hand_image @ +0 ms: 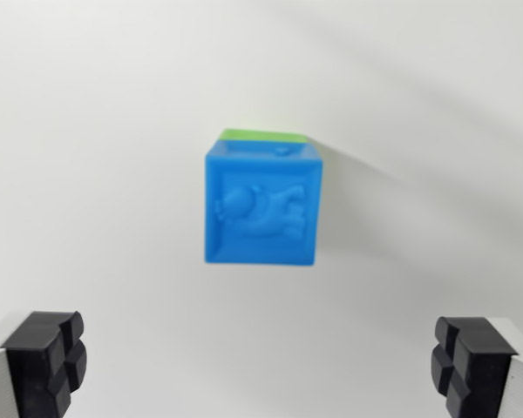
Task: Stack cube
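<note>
A blue cube with a raised figure on its top face fills the middle of the wrist view. A green strip shows along its far edge, seemingly a green cube underneath it. My gripper hangs above, open wide, with one black fingertip at the wrist view's lower left and the other at the lower right. Nothing is between the fingers, and the blue cube lies beyond them, apart from both.
The cubes rest on a plain white surface. A soft shadow runs from the cubes toward the wrist view's right.
</note>
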Tool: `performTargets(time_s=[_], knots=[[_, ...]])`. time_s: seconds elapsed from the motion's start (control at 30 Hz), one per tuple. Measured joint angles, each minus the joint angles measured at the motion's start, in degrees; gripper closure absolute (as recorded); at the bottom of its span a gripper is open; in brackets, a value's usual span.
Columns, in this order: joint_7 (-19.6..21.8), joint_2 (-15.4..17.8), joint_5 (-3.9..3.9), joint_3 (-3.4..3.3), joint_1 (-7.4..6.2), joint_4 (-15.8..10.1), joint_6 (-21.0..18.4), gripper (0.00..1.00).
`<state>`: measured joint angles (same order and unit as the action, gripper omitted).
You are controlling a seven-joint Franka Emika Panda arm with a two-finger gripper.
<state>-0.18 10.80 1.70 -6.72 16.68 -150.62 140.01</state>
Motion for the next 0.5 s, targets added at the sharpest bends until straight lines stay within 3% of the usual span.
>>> performTargets(time_s=[0.5], knots=[[0.5, 7.0, 0.48, 0.13, 0.0, 4.1, -11.1, 0.0]])
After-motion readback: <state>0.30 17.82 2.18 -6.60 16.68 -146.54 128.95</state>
